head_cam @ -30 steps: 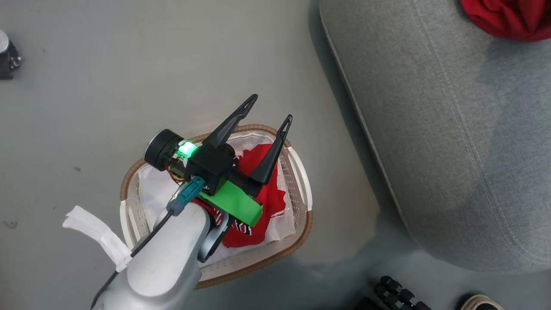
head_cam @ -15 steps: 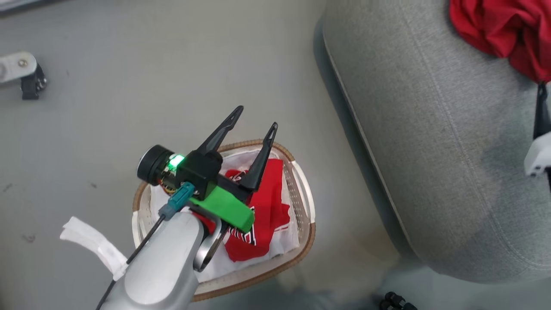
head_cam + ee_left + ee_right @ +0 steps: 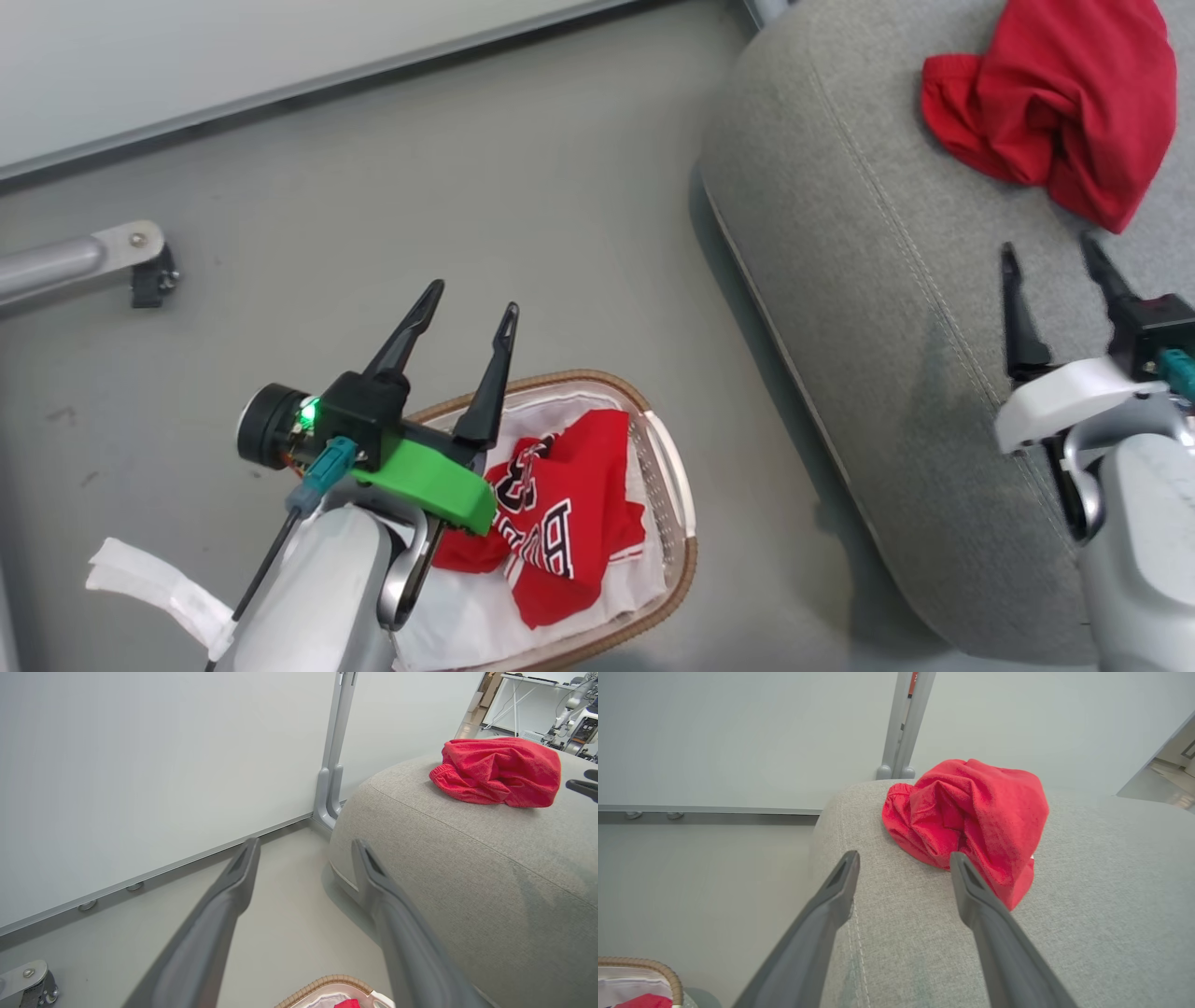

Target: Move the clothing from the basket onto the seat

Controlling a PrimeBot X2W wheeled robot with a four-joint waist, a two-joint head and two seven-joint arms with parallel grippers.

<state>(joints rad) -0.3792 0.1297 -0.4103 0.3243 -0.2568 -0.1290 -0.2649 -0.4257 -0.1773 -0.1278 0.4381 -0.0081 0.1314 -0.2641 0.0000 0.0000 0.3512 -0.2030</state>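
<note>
- Seat (image 3: pixel 887 280) shows a rounded, stitched long edge in the head view. Bare grey floor (image 3: pixel 485 187) lies open to the left of that edge.
- The basket (image 3: pixel 688 551) stands on the floor left of the seat's long edge, near it but apart.
- The jersey (image 3: pixel 560 523), red with white-black lettering, lies crumpled in the basket on the white liner (image 3: pixel 448 625), off the seat.
- The plain red garment (image 3: pixel 1055 103) lies bunched on top of the seat, towards its far end.
- The left gripper (image 3: pixel 473 297) hovers left of the seat over the basket's far rim. Its fingers are spread and empty, tips over open floor.
- The right gripper (image 3: pixel 1047 245) hangs above the seat top, just short of the plain red garment. Its fingers are spread, holding nothing.
- The wrist views take the seat from the side: an upright grey post (image 3: pixel 334 765) rises against the pale wall panel (image 3: pixel 140 765) behind the seat's far corner.
- From above, the head view gives the jersey's lettering and a metal leg with caster (image 3: pixel 140 266) well left of the seat.
</note>
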